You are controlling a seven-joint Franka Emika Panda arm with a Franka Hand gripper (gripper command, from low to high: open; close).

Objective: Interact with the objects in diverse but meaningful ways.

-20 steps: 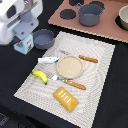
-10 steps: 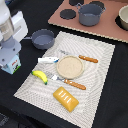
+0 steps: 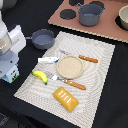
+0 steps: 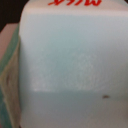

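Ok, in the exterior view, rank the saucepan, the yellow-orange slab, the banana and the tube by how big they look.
1. saucepan
2. yellow-orange slab
3. banana and tube look about alike, too close to rank.

Exterior view looks down steeply; wrist view, blurred, presses against the pale blue carton (image 4: 70,70).

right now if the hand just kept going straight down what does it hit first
The black-covered table, with the pale blue carton it holds. The carton fills the wrist view right under the hand, and in the exterior view it is held in the gripper, left of the mat. The hand already touches it.
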